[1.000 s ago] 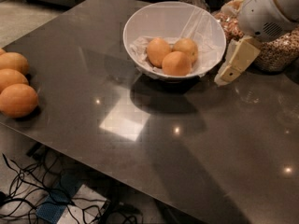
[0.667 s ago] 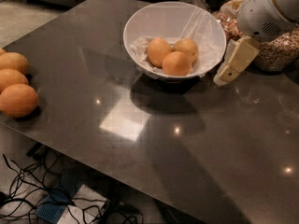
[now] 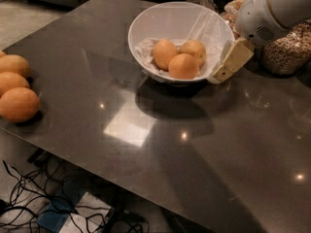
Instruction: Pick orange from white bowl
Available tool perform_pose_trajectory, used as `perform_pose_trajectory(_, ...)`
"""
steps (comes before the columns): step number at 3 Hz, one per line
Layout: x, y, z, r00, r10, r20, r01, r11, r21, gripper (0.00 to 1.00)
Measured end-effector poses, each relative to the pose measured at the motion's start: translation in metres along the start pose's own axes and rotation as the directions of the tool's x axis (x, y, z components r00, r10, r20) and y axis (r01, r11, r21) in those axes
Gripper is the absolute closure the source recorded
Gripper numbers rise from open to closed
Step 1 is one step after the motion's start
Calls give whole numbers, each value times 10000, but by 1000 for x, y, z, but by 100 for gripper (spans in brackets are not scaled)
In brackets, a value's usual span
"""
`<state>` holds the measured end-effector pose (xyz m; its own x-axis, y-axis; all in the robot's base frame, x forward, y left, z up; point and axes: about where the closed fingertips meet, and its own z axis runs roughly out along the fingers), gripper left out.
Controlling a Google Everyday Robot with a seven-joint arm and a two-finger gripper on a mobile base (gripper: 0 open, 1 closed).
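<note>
The white bowl (image 3: 146, 28) stands at the back middle of the dark table, lined with crumpled white paper. Three fruits lie in it. The orange (image 3: 164, 54) is the paler, egg-shaped one on the left. A second fruit (image 3: 194, 48) lies behind on the right, and a rounder, deeper-orange fruit (image 3: 183, 66) lies in front. My gripper (image 3: 218, 74) hangs from the white arm (image 3: 272, 8) at the top right. Its cream-coloured tip is well above the table, by the bowl's right rim. It holds nothing that I can see.
Three larger oranges (image 3: 18, 104) lie in a row at the table's left edge. Glass jars of cereal (image 3: 286, 52) stand behind the gripper at the right. The dark table (image 3: 160, 144) reaches toward me. Cables (image 3: 29, 198) lie on the floor below its front edge.
The gripper has moved a little to the left, closer to the bowl's right rim. The fruits and the bowl have not moved.
</note>
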<state>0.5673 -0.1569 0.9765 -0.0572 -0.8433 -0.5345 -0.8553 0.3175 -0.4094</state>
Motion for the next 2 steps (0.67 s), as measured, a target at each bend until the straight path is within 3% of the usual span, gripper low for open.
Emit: perform_pose_trajectory(2, -28, -27, 39, 9965, 689, 481, -706, 9969, 343, 0)
